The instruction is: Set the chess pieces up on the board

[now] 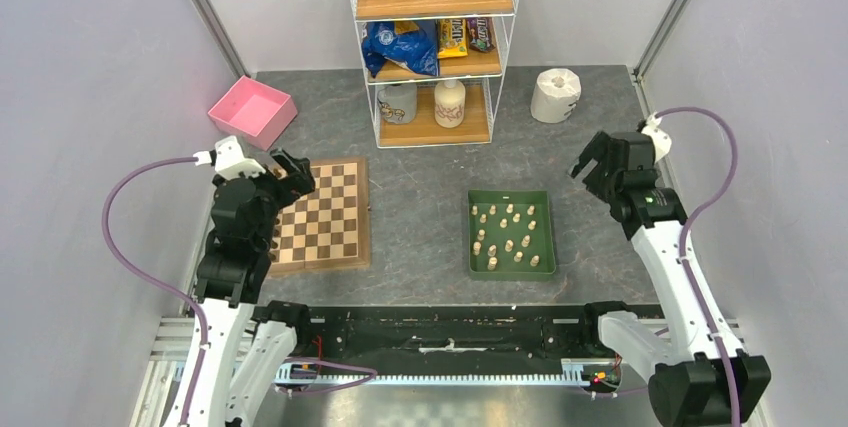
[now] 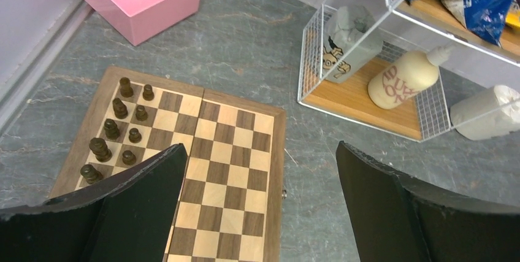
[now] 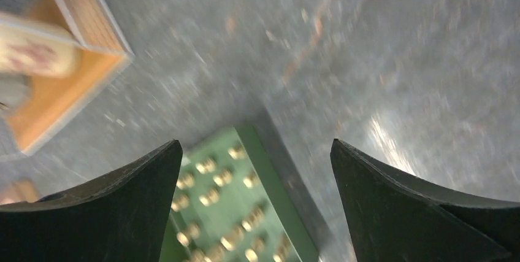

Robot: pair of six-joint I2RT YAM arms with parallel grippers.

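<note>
The checkered wooden board (image 1: 325, 215) lies left of centre, with several dark brown chess pieces (image 2: 116, 128) standing in two columns along its left side. Several pale cream chess pieces (image 1: 510, 234) stand in a green tray (image 1: 511, 269) at centre right. My left gripper (image 1: 288, 175) hovers open above the board's left part; its fingers (image 2: 147, 188) frame bare squares and the board's right border (image 2: 277, 170). My right gripper (image 1: 592, 165) hangs open in the air to the upper right of the tray. In the blurred right wrist view the tray (image 3: 270, 170) and pale pieces (image 3: 211, 194) show between the jaws.
A pink box (image 1: 252, 110) sits at the back left. A white wire shelf (image 1: 434, 42) with snacks, a mug and a bottle stands at the back centre. A paper roll (image 1: 556, 94) is beside it at the right. Grey walls close in both sides.
</note>
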